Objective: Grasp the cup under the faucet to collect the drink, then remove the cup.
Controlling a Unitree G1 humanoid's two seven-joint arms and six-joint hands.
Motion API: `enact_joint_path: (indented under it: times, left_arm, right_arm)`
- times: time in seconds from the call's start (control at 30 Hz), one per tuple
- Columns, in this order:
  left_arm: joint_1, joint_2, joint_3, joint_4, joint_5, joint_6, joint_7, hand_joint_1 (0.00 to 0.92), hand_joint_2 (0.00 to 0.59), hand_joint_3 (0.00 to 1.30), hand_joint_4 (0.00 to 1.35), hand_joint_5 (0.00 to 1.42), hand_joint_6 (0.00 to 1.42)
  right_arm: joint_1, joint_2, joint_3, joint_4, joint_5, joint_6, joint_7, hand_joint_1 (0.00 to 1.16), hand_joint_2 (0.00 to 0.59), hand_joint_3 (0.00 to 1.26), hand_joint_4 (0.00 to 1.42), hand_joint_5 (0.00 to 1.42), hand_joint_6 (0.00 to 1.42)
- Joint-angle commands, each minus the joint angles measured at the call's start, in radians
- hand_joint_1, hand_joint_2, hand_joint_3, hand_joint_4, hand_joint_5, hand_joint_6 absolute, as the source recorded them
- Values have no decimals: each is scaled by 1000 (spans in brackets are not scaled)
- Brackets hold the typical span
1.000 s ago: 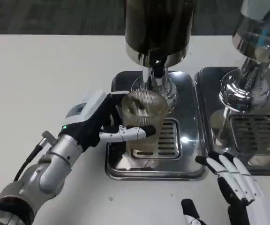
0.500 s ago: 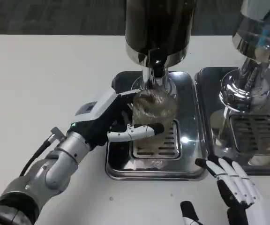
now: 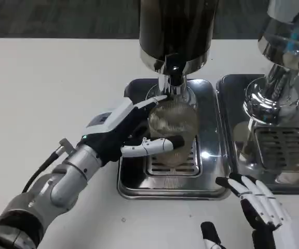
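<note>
The worktop [image 3: 51, 88] is plain white and matte, stretching wide to the left and running up to a straight far edge. Beyond that edge lies a strip of dark grey floor [image 3: 61, 18] with a faint ribbed or woven texture, like carpet. Light falls evenly from above, bright enough to leave soft, short shadows on the white surface.

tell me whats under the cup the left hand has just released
Under the cup, just released by the left hand, sits the slotted grate of the drip tray. The cup hides part of the grate.
</note>
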Motion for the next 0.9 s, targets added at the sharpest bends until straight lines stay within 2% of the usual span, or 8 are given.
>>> enact_joint_path:
  times: [0.03, 0.3, 0.63, 0.8, 0.9]
  left_arm:
    - [-5, 12, 5, -28, -10, -3, -12, 89, 64, 119, 121, 265, 276]
    - [25, 44, 40, -80, -47, -22, -14, 77, 63, 108, 100, 239, 250]
    - [145, 142, 138, -235, -155, -100, -72, 75, 62, 108, 106, 239, 248]
    - [220, 192, 211, -337, -255, -140, -138, 46, 79, 149, 173, 262, 263]
    - [244, 218, 251, -383, -385, -172, -259, 3, 103, 202, 224, 293, 290]
  right_arm:
    - [-2, -4, 0, -6, 13, -8, 7, 394, 382, 294, 195, 158, 265]
    - [-23, -5, 4, 13, 23, -15, 6, 396, 382, 301, 197, 159, 265]
    - [-64, -6, 0, 40, 40, -27, 1, 396, 382, 302, 197, 159, 265]
    - [-94, -6, -10, 56, 55, -34, 2, 396, 382, 303, 197, 162, 265]
    - [-111, -11, -18, 62, 67, -38, 9, 397, 382, 303, 197, 166, 267]
